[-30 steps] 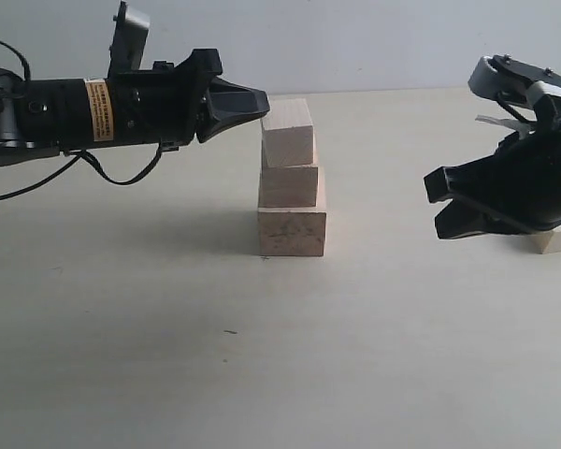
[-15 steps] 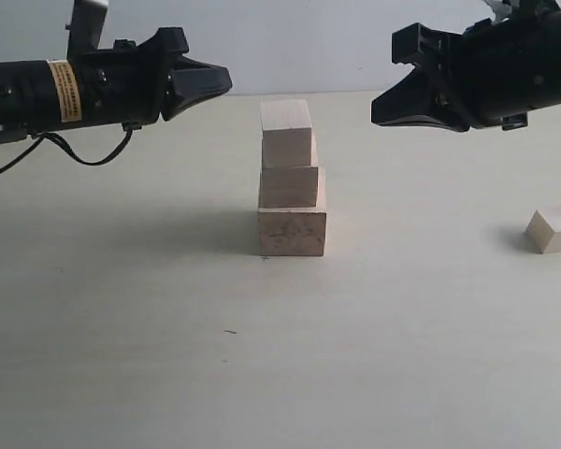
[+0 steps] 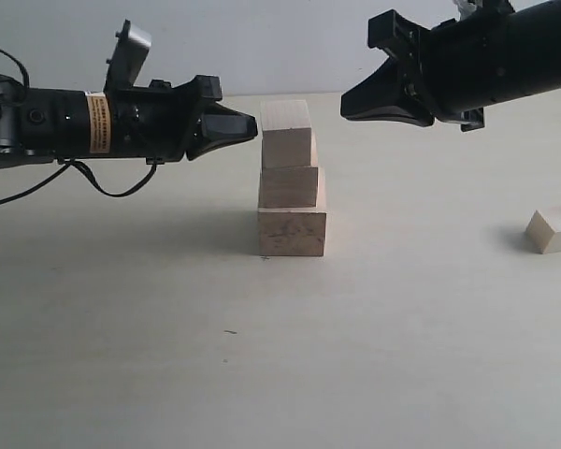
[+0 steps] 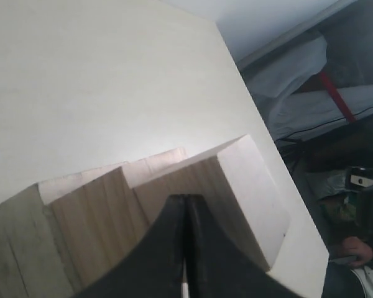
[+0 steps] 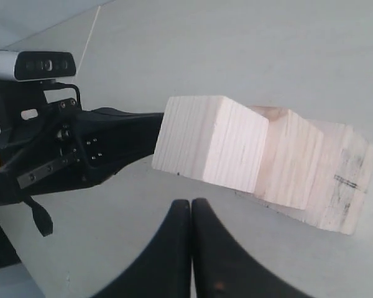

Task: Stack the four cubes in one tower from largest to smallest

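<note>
Both arms have moved in half a second: the black left gripper (image 3: 251, 124) has swung back in and the black right gripper (image 3: 351, 106) has slid closer. Exterior view: a stepped tower (image 3: 290, 201) of three pale unpainted wooden blocks stands on the pale table (image 3: 122, 327), and the two grippers flank its pale wooden top cube (image 3: 287, 131). The smallest cube (image 3: 553, 230), pale wood too, lies well apart to the right. Left wrist view: fingers pressed together, tips right at the top cube (image 4: 255, 198) (touching or just shy, I cannot tell). Right wrist view: fingers together on nothing, with the top cube (image 5: 208, 146) ahead and clear of them. It looks like a squaring-up nudge, so push slowly and level, with the right tip as a stop, before fetching the last block.
</note>
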